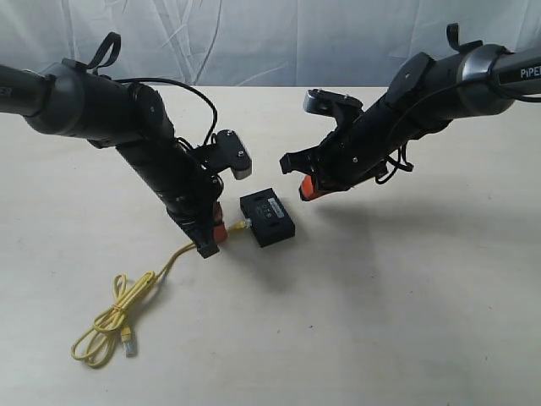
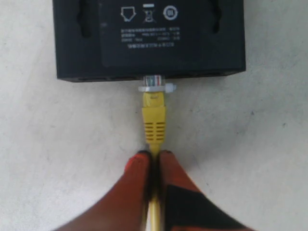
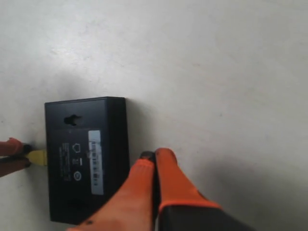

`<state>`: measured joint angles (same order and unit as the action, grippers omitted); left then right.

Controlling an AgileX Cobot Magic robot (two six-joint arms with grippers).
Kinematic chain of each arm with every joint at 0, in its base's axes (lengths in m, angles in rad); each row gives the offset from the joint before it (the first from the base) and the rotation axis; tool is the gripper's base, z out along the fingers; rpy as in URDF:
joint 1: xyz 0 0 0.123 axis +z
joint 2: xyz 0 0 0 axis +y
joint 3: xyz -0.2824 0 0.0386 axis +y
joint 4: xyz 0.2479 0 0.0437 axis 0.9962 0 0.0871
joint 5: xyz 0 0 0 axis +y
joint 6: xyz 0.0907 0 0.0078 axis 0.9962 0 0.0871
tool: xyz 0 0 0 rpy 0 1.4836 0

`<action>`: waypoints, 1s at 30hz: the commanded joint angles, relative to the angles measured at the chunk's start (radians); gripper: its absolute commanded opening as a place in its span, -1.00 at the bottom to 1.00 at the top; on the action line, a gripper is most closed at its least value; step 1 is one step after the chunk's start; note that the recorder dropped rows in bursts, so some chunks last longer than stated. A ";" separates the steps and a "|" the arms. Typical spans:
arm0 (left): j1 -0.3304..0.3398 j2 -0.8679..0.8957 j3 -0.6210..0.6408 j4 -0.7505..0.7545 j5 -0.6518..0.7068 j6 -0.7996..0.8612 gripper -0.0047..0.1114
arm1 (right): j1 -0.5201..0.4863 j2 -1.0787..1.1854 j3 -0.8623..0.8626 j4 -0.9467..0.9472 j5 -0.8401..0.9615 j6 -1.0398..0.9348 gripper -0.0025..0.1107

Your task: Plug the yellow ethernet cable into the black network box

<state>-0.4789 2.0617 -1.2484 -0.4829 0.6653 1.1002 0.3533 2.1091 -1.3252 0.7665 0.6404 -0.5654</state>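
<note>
At centre frame, left claw (image 1: 215,233) clamped on the yellow cable (image 1: 127,303) behind its plug (image 2: 155,83), tip at the black box (image 1: 267,217). Right claw (image 1: 306,190) pinched together, empty, near the box — not bracing it. Risk: box skidding under the push, plug cocking sideways.

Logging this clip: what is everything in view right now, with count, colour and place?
yellow ethernet cable: one, yellow, loops lying on the table's left part, one plug at the box's side port
black network box: one, black, flat on the table, centre
table: one, off-white, under everything
backdrop cloth: one, white, behind the table
left claw: one, orange tips, shut on the cable just behind the plug
right claw: one, orange tips, shut, empty, by the box's side opposite the cable
</note>
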 commanded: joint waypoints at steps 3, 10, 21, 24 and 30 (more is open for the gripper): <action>-0.003 0.008 0.002 -0.011 -0.009 -0.001 -0.38 | -0.004 -0.010 -0.001 -0.006 0.001 -0.001 -0.97; -0.003 -0.023 0.002 0.029 0.018 -0.001 -0.26 | -0.004 -0.010 -0.001 -0.006 0.001 -0.001 -0.97; 0.004 -0.127 0.002 0.100 0.100 -0.054 -0.32 | -0.004 -0.026 -0.001 -0.010 0.110 -0.001 -0.97; 0.027 -0.158 0.002 0.103 0.106 -0.129 -0.45 | -0.004 -0.058 -0.001 -0.032 0.145 -0.001 -0.97; 0.117 -0.225 0.002 0.098 0.209 -0.310 -0.87 | -0.004 -0.146 -0.001 -0.087 0.237 -0.001 -0.97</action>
<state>-0.4002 1.8723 -1.2484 -0.3871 0.8153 0.8775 0.3533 2.0076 -1.3252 0.7099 0.8282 -0.5613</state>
